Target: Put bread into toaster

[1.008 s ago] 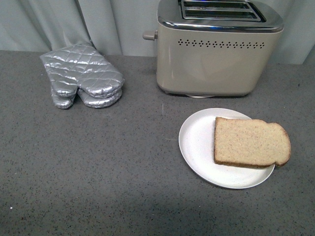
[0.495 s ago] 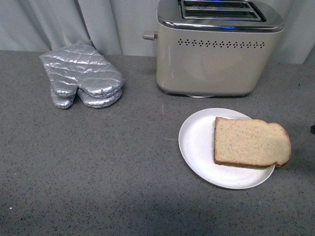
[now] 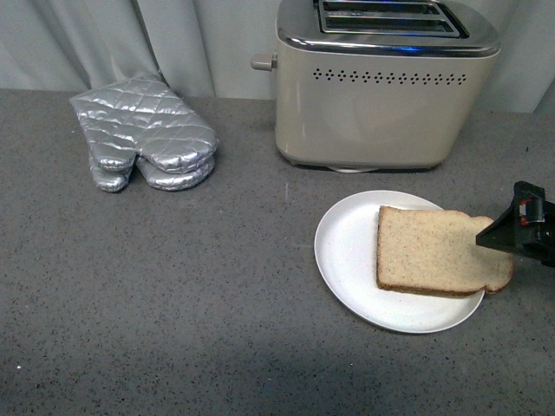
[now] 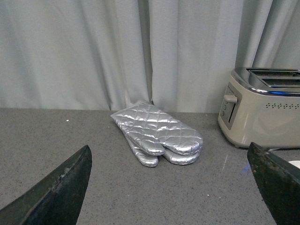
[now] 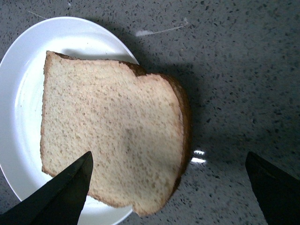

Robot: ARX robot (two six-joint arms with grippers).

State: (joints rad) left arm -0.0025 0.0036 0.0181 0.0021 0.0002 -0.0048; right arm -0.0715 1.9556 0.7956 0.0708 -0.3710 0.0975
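Right wrist view: bread slice (image 5: 112,136) lies flat on white plate (image 5: 18,93), crust end overhanging the rim; right gripper (image 5: 168,157) over that end, jaws spread wide, nothing held; approach step; next likely: descend, pinch crust edge, lift to toaster (image 3: 381,95) slots behind.
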